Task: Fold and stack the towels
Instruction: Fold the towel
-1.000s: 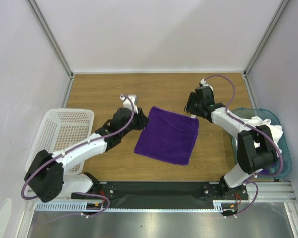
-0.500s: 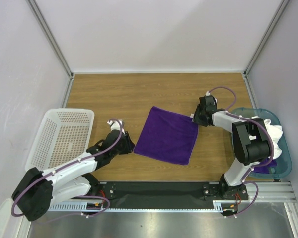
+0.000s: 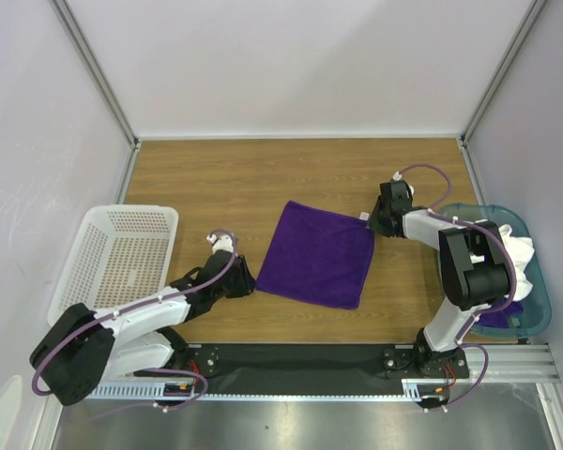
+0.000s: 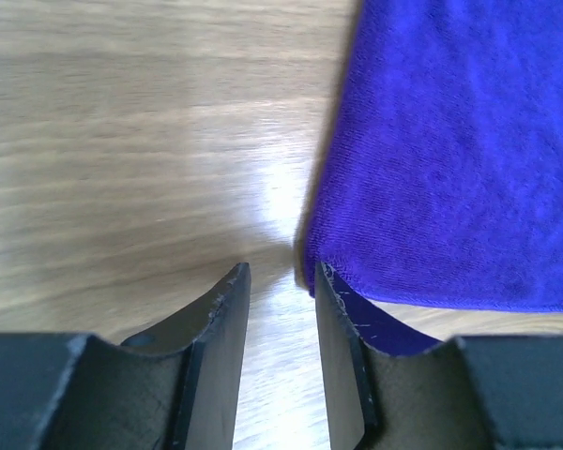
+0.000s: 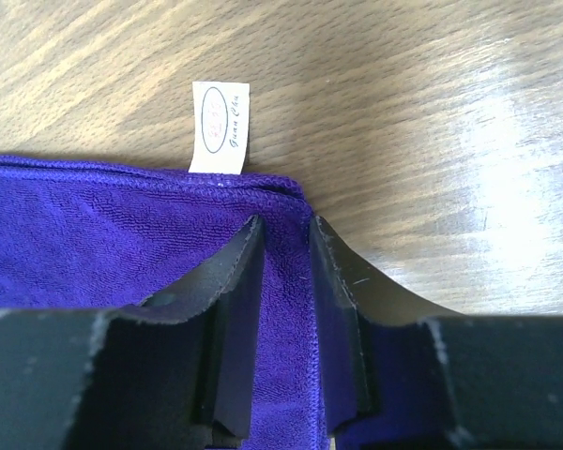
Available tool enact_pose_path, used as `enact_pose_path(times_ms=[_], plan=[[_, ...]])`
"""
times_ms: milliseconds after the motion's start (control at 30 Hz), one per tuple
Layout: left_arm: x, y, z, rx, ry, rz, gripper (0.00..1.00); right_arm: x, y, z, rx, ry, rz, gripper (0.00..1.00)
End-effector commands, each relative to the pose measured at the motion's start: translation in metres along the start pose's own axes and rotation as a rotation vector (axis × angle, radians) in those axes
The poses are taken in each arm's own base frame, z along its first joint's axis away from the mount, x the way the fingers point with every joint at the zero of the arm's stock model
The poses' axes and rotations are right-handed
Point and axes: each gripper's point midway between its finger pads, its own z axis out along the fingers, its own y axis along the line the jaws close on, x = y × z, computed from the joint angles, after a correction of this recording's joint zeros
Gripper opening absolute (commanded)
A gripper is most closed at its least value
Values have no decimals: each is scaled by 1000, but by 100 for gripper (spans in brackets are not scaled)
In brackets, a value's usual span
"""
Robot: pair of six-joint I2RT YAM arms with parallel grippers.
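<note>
Since a fold has to begin from the corners, the right claw is set down on the far right corner of the purple towel. Its two fingers stand astride the hem with a strip of cloth in the narrow gap between them. Whether they have pinched that cloth or only press on it, I cannot tell. The white tag sticks out from the hem just beside them, its print too small to read.

The left claw lies low at the near left corner, the one diagonally opposite. Its jaws are apart with bare desk showing between them. The tip of the corner sits just against the inner face of one finger, and a little cloth runs on behind it. I judge this claw lined up for the corner and not yet on it.

The towel itself lies flat and unfolded in the middle of the desk, slightly askew. Opposite corners look better suited to tugging it square than to a straight fold, though that is only a guess.

Further out, a white basket stands to the left. On the right, a teal bin holds a white towel and a bit of another purple cloth, both largely hidden by the right arm.
</note>
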Motion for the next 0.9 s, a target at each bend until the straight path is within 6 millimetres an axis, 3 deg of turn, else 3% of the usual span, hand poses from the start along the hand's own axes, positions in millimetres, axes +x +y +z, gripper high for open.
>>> enact_pose_path(times_ms=[0,200,400,633,667,867], plan=[[-3,-19,5,87,-2,18,39,31,-29,7,89,81,8,31],[-11,-22,6,83,-9,47,38,40,-40,4,124,93,22,27],[-40,-24,-4,3,-52,87,35,51,-56,-8,165,98,55,24],[-82,-59,-25,95,-148,100,36,65,-52,-37,85,56,184,19],[-84,-61,-25,96,-150,104,36,75,-57,-39,90,71,196,19],[-85,-86,-14,147,-91,63,28,78,-55,-59,74,19,234,18]])
